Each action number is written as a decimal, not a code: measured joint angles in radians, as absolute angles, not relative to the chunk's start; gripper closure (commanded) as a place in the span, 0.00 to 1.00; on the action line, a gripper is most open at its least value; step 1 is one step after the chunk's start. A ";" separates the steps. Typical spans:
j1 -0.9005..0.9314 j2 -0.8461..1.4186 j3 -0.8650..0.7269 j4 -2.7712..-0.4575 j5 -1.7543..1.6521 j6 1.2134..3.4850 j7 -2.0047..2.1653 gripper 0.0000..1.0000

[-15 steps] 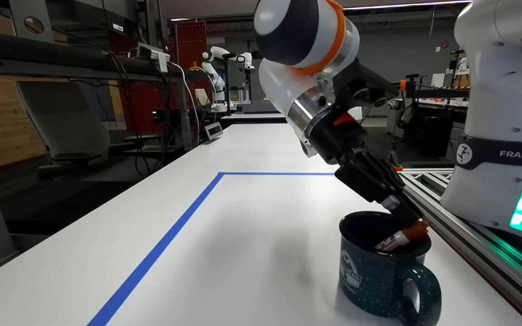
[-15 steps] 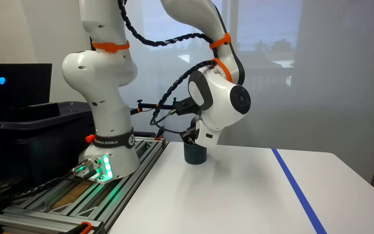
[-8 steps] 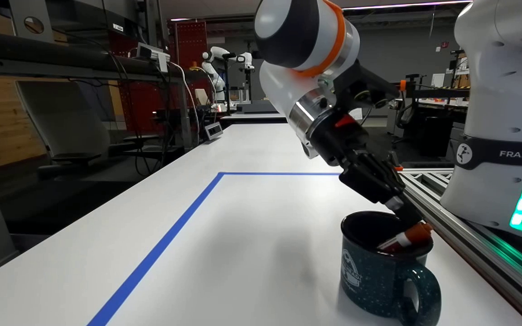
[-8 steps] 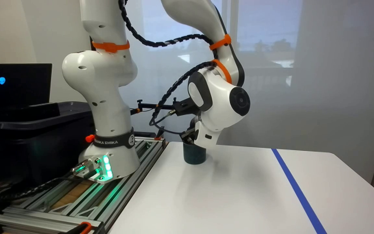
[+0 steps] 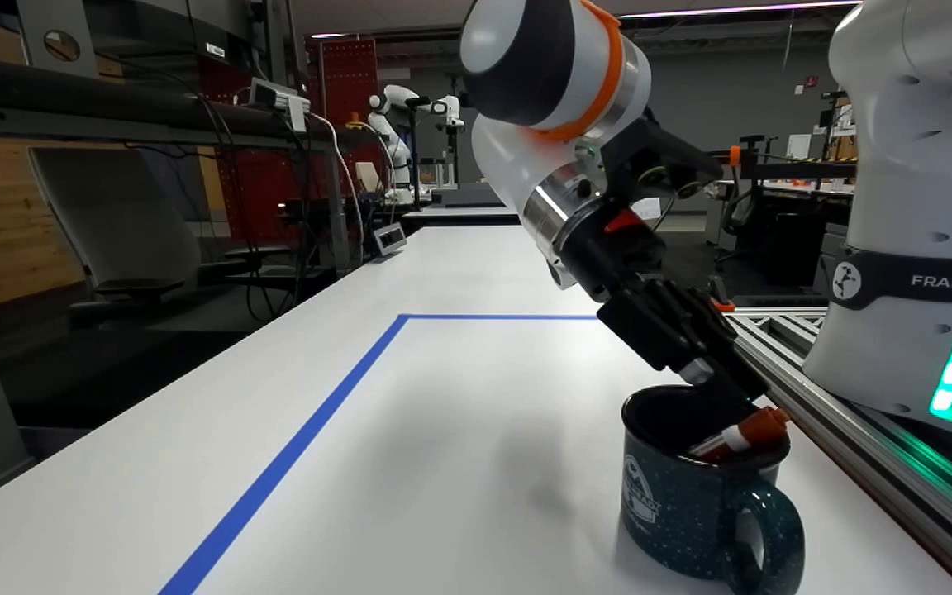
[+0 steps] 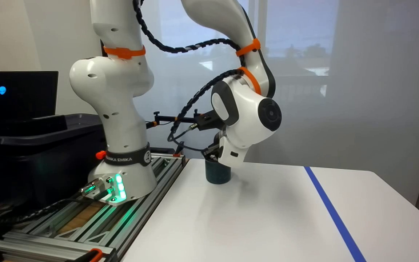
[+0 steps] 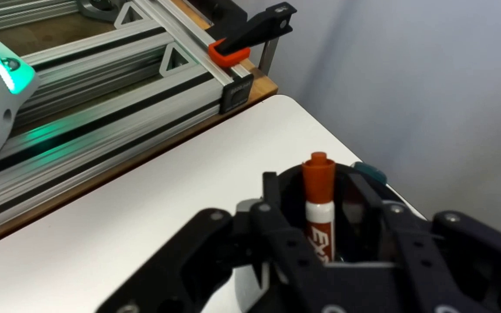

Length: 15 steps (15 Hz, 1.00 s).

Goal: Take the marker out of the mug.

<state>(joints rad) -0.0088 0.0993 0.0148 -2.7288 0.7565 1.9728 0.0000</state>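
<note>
The mug (image 5: pixel 683 521) is dark green-black and speckled, with a pale emblem. It stands upright on the table and also shows in an exterior view (image 6: pixel 218 173) and, from above, in the wrist view (image 7: pixel 370 172). The marker (image 5: pixel 761 427) has an orange-red cap and white band. It leans inside the mug with its cap end sticking out over the rim; its lower part is hidden. My gripper (image 5: pixel 740 395) is open at the mug's mouth. In the wrist view its fingers (image 7: pixel 315 187) stand either side of the marker (image 7: pixel 320 184), with gaps visible on both sides.
The white table (image 5: pixel 344 487) carries blue tape lines (image 5: pixel 302 434). The robot base and its metal rail frame (image 7: pixel 115 117) run along the table edge near the mug. A black and orange clamp (image 7: pixel 233 52) sits on the frame's end.
The fingers are spread wider than half a second ago, and the near finger has moved left. Over the second, the mug and marker shifted slightly right and the marker's label turned a little.
</note>
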 measured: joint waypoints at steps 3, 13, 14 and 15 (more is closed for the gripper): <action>-0.012 0.107 0.010 -2.705 0.755 1.972 0.000 0.59; -0.008 0.172 0.020 -2.639 0.752 1.945 0.000 0.60; -0.007 0.178 0.022 -2.637 0.751 1.942 0.000 0.62; -0.005 0.184 0.024 -2.636 0.750 1.941 0.000 0.62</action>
